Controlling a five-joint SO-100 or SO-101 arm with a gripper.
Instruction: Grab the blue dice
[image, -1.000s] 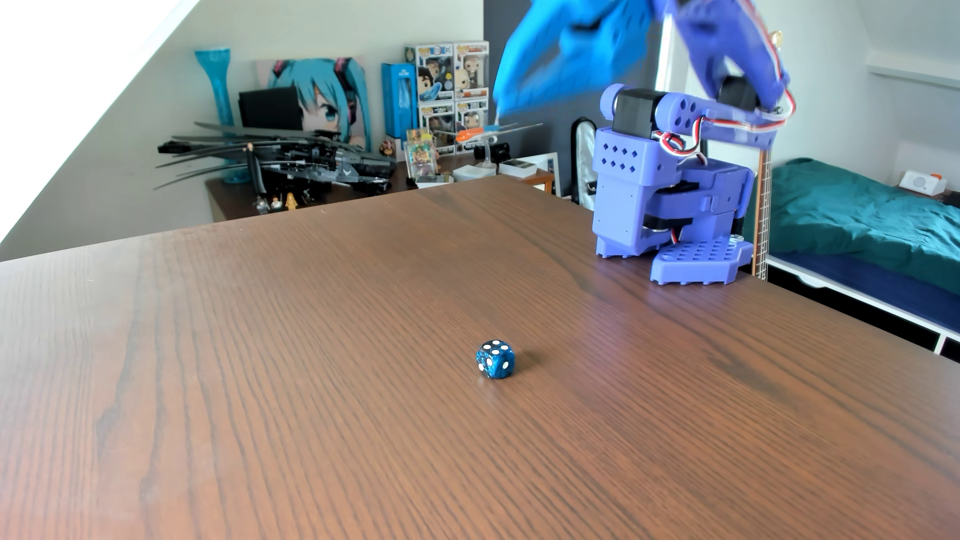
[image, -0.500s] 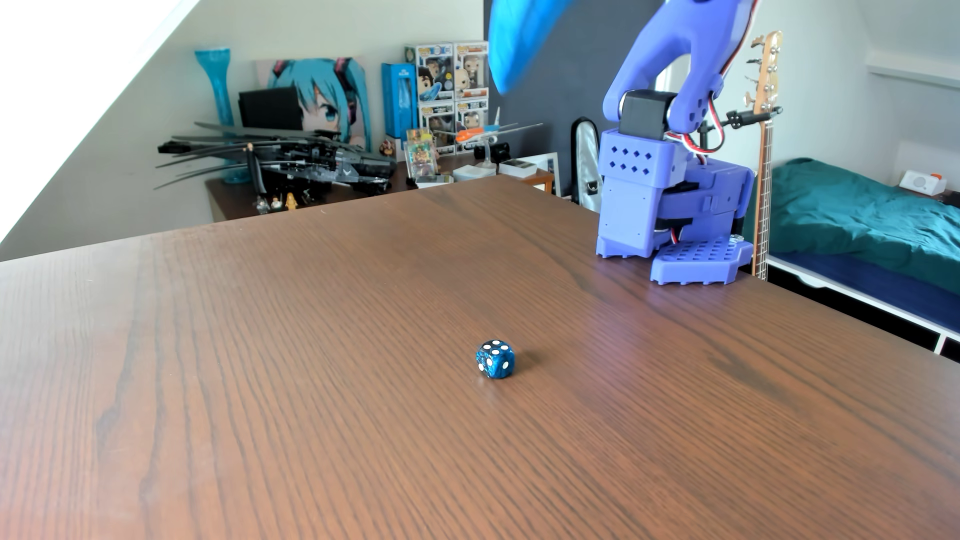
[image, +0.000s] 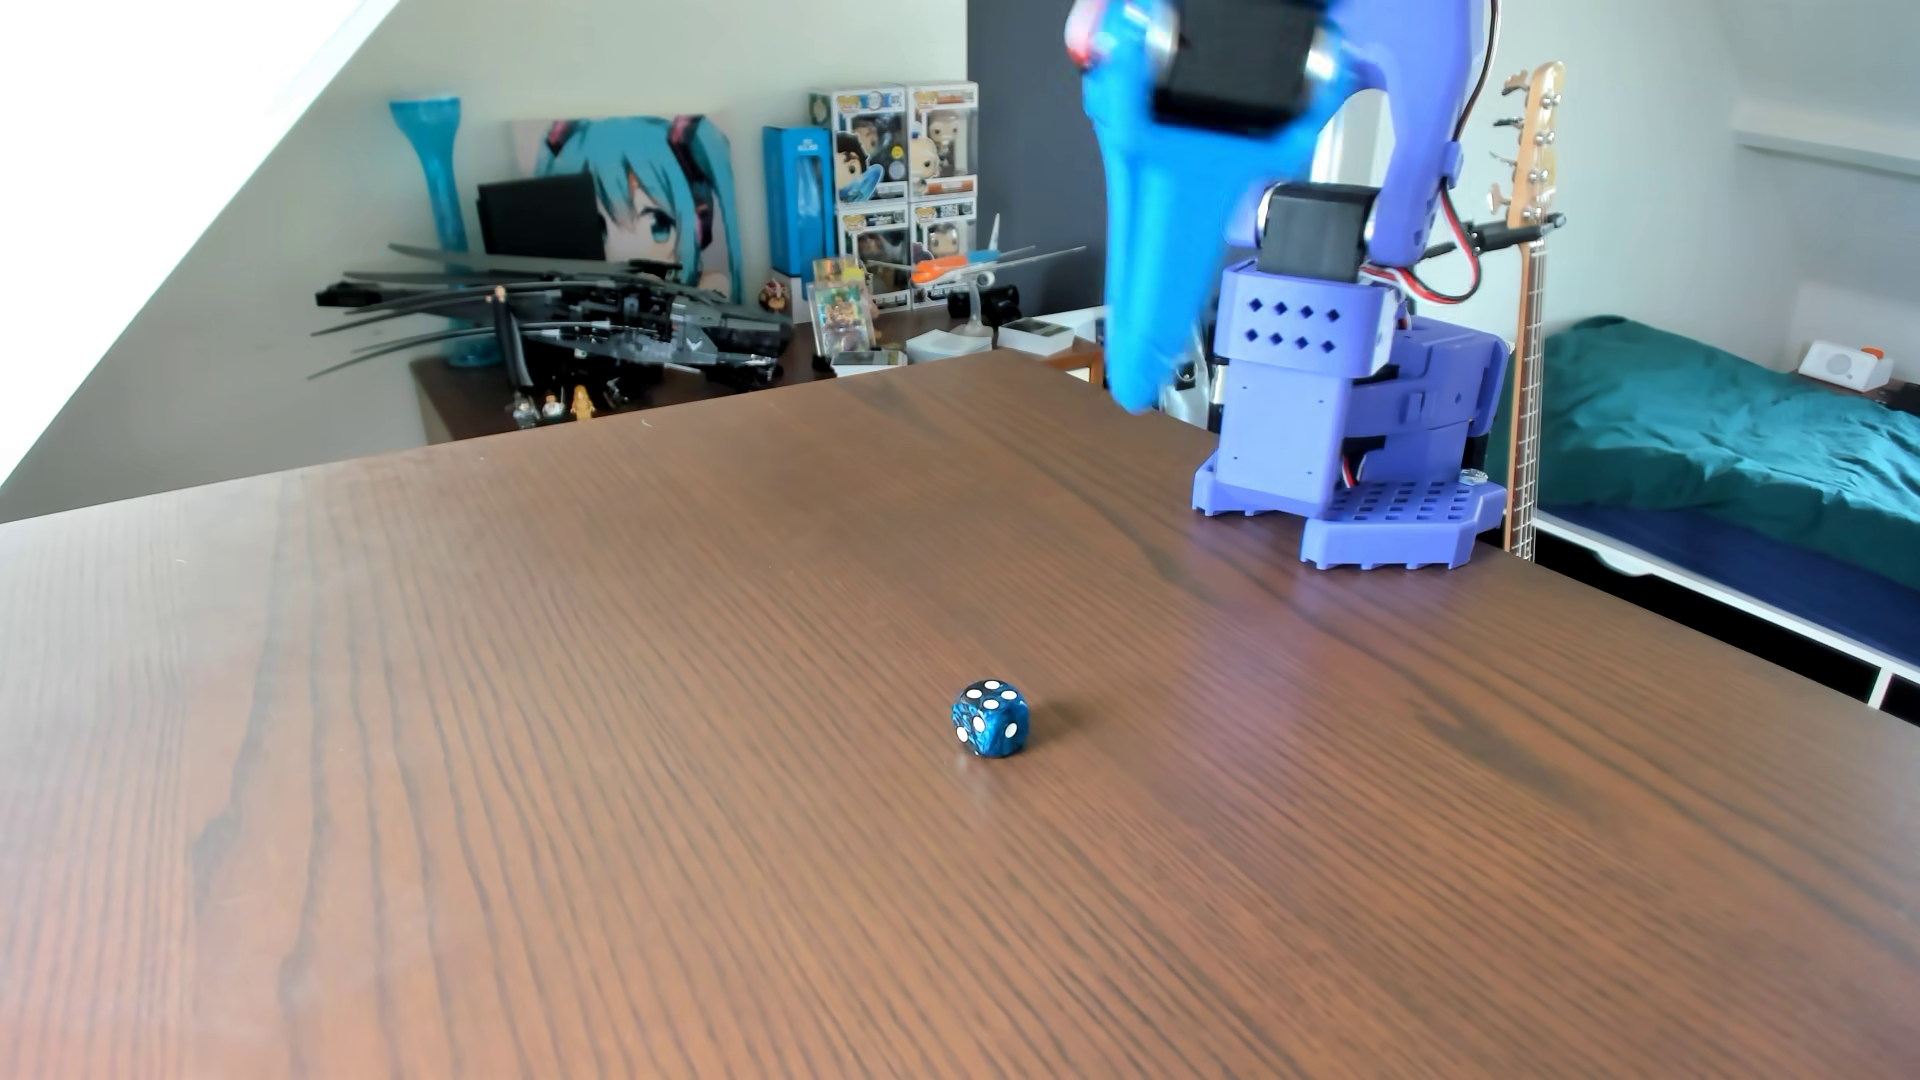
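near the table (image: 416, 831) middle the dice (image: 990, 718) sits free; our gripper (image: 1132, 389) hangs far above, its spread untellable, blurred.

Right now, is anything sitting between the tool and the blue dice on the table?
Nothing visible. The blue dice sits alone on the bare wooden table. The blurred tool hangs well above and behind it, near the arm's base, with only open tabletop between.

The blurred blue gripper (image: 1138, 389) hangs tip-down above the table, beside the arm's base (image: 1351, 436).
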